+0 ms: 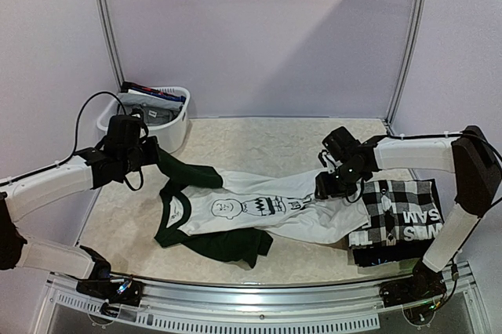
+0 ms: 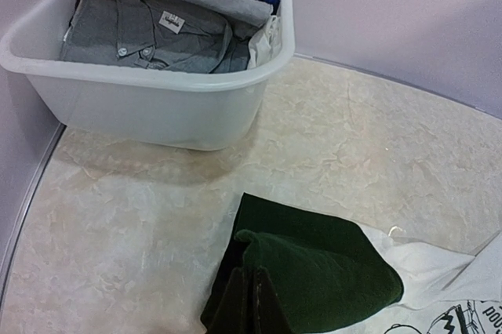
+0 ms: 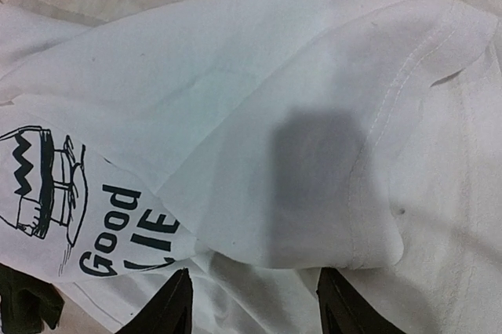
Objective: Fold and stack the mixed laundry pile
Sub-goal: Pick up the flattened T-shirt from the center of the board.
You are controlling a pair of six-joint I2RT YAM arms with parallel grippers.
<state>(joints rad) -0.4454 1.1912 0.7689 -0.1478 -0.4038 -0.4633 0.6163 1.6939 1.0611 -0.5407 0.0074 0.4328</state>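
Note:
A white T-shirt [image 1: 259,212] with dark green sleeves and a cartoon print lies spread across the middle of the table. My left gripper [image 1: 151,151] is shut on its far green sleeve [image 2: 329,271] and holds that sleeve pinched between the fingertips [image 2: 255,306]. My right gripper [image 1: 329,185] is open just above the shirt's white hem [image 3: 314,154], with its fingers [image 3: 174,306] wide apart on either side of a fold. A folded black-and-white checkered shirt [image 1: 400,205] with white letters lies at the right on a black piece.
A white plastic basket [image 1: 176,126] stands at the back left, holding a grey shirt [image 2: 149,36] and blue and red pieces. White walls with metal poles close the back. A metal rail runs along the near table edge [image 1: 259,303].

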